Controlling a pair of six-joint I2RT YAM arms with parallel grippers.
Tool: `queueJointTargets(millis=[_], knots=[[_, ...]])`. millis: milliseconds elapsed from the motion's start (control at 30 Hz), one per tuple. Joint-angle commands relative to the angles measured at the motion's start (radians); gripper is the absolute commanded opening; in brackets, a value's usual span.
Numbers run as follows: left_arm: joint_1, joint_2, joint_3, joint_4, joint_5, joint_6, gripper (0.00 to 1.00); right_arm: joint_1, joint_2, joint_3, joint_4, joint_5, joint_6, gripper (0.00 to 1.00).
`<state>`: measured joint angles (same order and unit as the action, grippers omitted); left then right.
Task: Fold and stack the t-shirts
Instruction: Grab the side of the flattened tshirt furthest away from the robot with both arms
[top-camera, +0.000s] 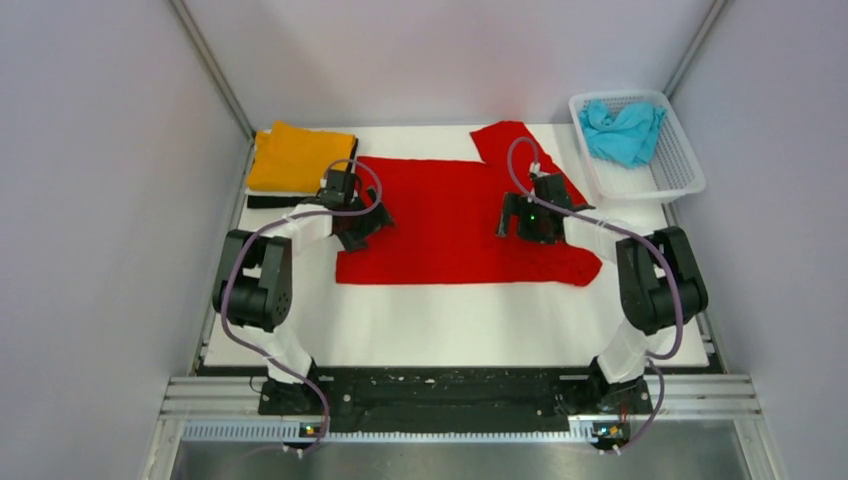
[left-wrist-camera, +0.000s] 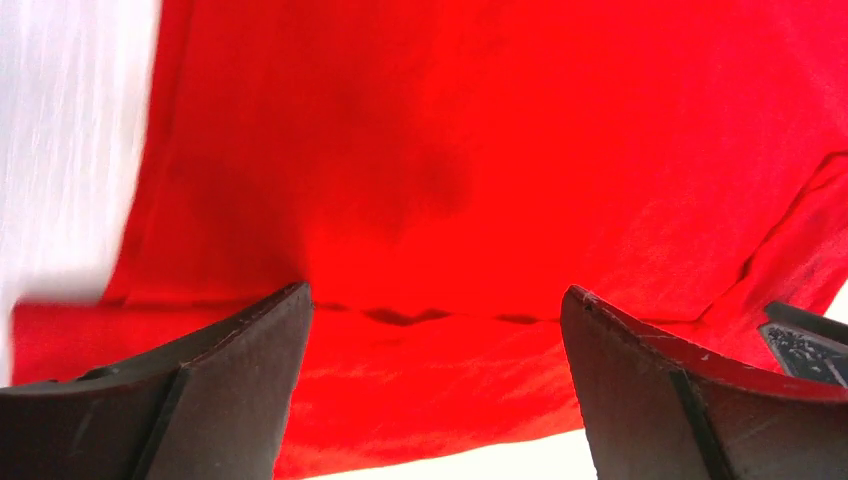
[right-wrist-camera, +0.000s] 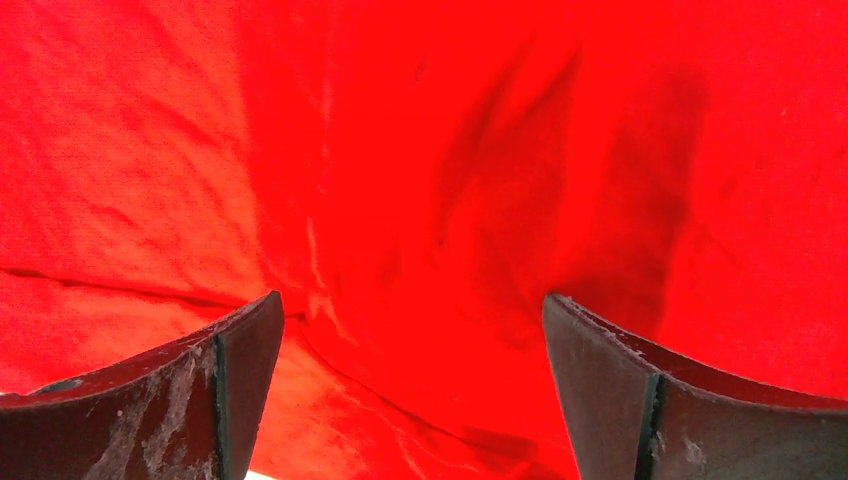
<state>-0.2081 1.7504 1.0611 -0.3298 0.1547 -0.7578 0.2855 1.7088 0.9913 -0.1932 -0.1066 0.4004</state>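
White table (top-camera: 450, 325) between 2 grey walls (top-camera: 100, 200); red t-shirt (top-camera: 450, 215) spread, seemingly flat.

black t-shirt (top-camera: 268, 202) mostly hidden, beneath orange t-shirt (top-camera: 298, 158)

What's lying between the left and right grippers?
Only the red t-shirt, spread flat. The top view shows nothing else between the left gripper and the right gripper, both open over it.

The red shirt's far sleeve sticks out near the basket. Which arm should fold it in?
Right, I'd say. The right gripper hangs open over the right half of the red shirt, close to that sleeve; the left gripper is over the opposite edge, by the orange shirt.
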Motion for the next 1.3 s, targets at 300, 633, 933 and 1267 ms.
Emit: queueJointTargets(millis=[300,633,933,1267], knots=[[-0.007,-0.105,-0.294,0.052,0.005,-0.018,0.99,0.048,-0.249,-0.358,0.013,0.014,0.103,0.99],[-0.027,-0.45,-0.534,-0.143,-0.097,-0.07,0.99,0.135,-0.642,-0.552,-0.258,0.117,0.226,0.99],[-0.046,-0.68,-0.622,-0.158,-0.053,-0.104,0.99,0.136,-0.673,-0.532,-0.176,0.191,0.203,0.99],[-0.063,-0.663,-0.583,-0.165,-0.054,-0.112,0.99,0.135,-0.493,-0.393,-0.109,0.283,0.13,0.99]])
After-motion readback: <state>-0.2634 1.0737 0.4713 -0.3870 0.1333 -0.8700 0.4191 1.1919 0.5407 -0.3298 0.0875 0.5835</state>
